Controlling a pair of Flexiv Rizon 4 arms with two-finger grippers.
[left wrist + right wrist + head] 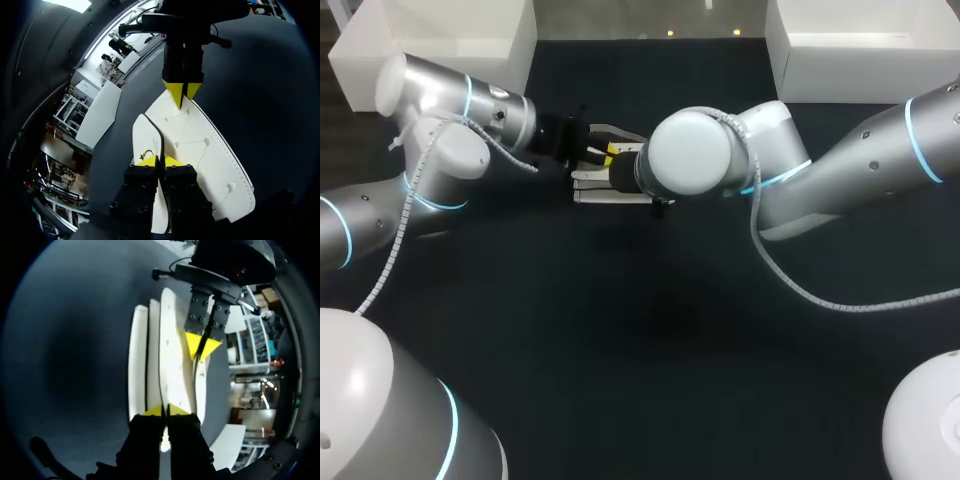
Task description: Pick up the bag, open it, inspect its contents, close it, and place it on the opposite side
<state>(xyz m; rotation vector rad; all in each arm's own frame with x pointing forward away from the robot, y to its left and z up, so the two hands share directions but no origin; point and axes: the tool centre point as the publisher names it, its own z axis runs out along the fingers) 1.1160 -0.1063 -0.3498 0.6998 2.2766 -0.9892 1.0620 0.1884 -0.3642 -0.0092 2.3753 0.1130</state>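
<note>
Since my left fingers [149, 161] and right fingers [155, 411] are each clenched on a thin edge at opposite ends of the white bag [200, 150], which lies on the worktop [640, 330], an uneven pull could slip one edge free.

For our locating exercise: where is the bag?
In the head view, the bag is at the far middle of the table, held at opposite ends by the left gripper and right gripper.
</note>
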